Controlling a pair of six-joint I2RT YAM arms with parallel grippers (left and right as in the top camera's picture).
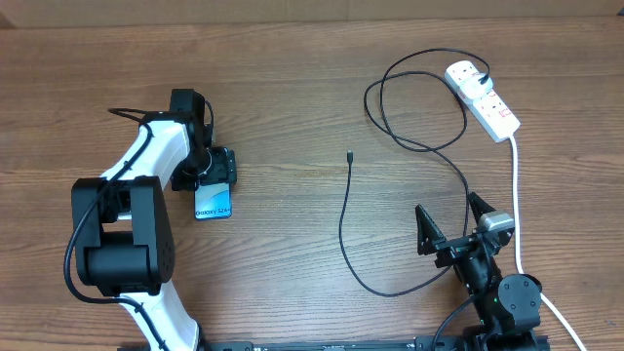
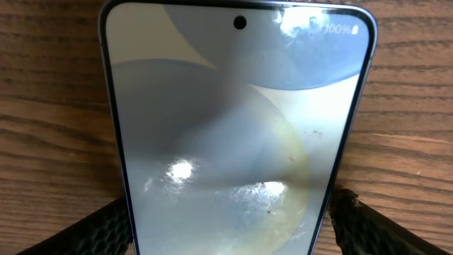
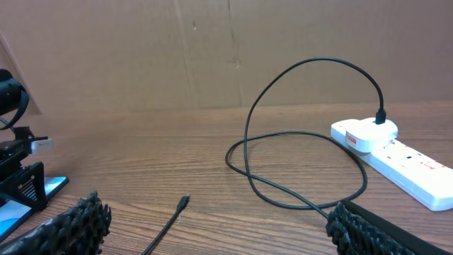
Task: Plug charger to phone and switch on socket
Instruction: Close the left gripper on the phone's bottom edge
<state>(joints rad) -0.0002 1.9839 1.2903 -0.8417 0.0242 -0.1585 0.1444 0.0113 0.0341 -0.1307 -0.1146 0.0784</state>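
**Phone and left gripper.** The phone (image 2: 233,134) is lying flat on the wooden table (image 1: 292,58), screen up and glowing pale blue, directly between the fingers (image 2: 99,234) of the left gripper (image 2: 230,211). Its punch-hole camera end is pointing away from the wrist. Each finger is standing right at one long edge of the phone, but whether they are clamping it or merely flanking it cannot be told.

**Charger.** The charger (image 1: 343,219), a thin black cable, is resting on the table well apart from the phone. Its connector tip (image 3: 183,202) is lying free just ahead of the right gripper (image 3: 218,212), slightly left of its midline. The cable is running back toward that gripper, then looping ahead and to its right, ending at a white plug (image 1: 466,74).

**Socket.** The plug is sitting in the end outlet of the socket (image 1: 492,105), ahead and right of the right gripper. A thick white cord (image 1: 516,195) is trailing back from the socket along the gripper's right side.

**Right gripper.** Its jaws are standing wide apart — nothing is lying between them.
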